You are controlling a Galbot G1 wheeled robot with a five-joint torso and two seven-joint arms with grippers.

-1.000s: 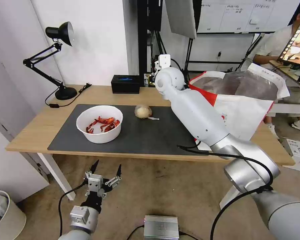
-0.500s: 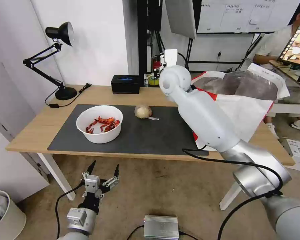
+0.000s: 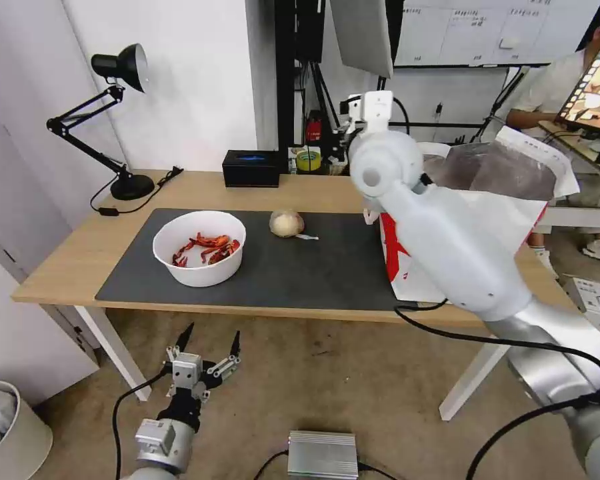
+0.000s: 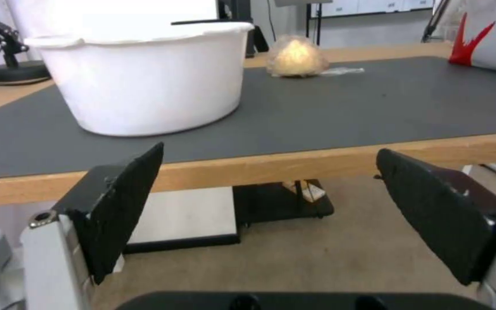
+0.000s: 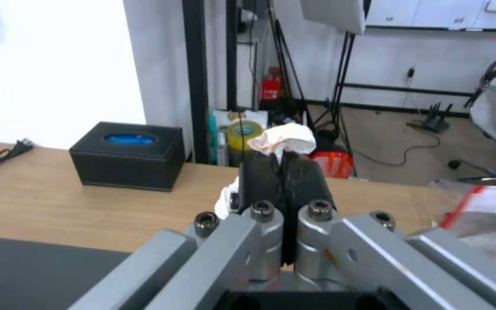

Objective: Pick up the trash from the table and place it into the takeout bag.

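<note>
In the right wrist view my right gripper (image 5: 280,161) is shut on a small white tissue wad (image 5: 285,137), held above the table's far edge. The head view shows the right arm (image 3: 447,233) raised beside the red-and-white takeout bag (image 3: 493,200), whose foil mouth stands open. On the dark mat (image 3: 300,267) sit the white bowl (image 3: 199,248) of red crayfish shells and, to its right, the tan wrapped ball (image 3: 287,223). Below the table's (image 3: 67,260) front edge, my left gripper (image 3: 207,347) hangs open and empty. Its wrist view faces the bowl (image 4: 144,77) and ball (image 4: 297,56).
A black tissue box (image 3: 251,168) and a desk lamp (image 3: 113,113) stand along the table's back edge. A tape roll (image 3: 308,160) lies behind the table. On the floor are a grey metal box (image 3: 323,453) and a white bin (image 3: 7,427).
My right arm has swung to the right and upward, from over the mat to beside the bag's mouth, carrying the tissue wad. The left gripper has barely shifted.
</note>
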